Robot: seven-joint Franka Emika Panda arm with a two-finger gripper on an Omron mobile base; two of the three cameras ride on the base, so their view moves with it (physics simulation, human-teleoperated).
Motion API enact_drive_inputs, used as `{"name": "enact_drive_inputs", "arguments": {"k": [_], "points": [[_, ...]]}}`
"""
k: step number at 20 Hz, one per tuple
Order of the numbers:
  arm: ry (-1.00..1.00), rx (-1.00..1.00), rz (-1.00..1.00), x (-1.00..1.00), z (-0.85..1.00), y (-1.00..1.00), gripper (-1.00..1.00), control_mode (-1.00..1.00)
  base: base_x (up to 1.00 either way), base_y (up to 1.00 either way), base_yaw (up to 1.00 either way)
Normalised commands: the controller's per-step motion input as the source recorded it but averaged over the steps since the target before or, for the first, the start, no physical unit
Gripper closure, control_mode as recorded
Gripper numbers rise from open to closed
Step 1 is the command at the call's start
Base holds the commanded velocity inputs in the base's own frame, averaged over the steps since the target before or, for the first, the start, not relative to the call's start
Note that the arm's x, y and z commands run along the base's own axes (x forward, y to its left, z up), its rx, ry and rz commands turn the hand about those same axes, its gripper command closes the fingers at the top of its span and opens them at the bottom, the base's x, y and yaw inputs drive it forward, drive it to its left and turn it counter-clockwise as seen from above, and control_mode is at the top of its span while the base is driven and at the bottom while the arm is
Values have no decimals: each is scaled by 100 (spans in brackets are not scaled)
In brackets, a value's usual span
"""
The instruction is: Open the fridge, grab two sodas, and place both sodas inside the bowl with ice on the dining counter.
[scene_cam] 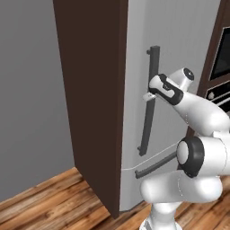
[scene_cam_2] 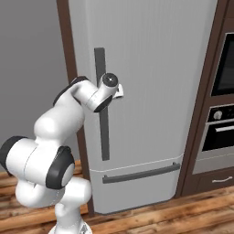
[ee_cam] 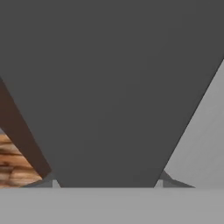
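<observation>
The tall light-grey fridge (scene_cam: pixel 175 40) (scene_cam_2: pixel 155 68) stands with its door shut. My gripper (scene_cam: pixel 148 95) (scene_cam_2: pixel 119 91) (ee_cam: pixel 107 183) is at the upper part of the long dark-grey vertical handle (scene_cam: pixel 150 121) (scene_cam_2: pixel 104 137). In the hand view the handle (ee_cam: pixel 113 87) runs between my two fingertips (ee_cam: pixel 54 183), which stand wide apart on either side of it, open. The sodas are hidden behind the door. The bowl, the ice and the dining counter are out of view.
The lower drawer has a horizontal handle (scene_cam: pixel 155 165) (scene_cam_2: pixel 141 173). A dark brown cabinet panel (scene_cam: pixel 90 90) flanks the fridge on the left. A built-in oven stack (scene_cam_2: pixel 224 128) stands to the right. The floor (scene_cam: pixel 40 202) is wooden planks.
</observation>
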Motion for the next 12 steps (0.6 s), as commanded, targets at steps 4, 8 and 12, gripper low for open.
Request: {"name": "enact_drive_inputs", "arguments": {"k": [4, 8, 12], "points": [[2, 0, 0, -15, -7, -3, 100, -100, 0, 0, 0], [0, 1, -8, -68, 0, -44, 100, -100, 0, 0, 0], [0, 5, -9, -97, 0, -68, 100, -100, 0, 0, 0]]}}
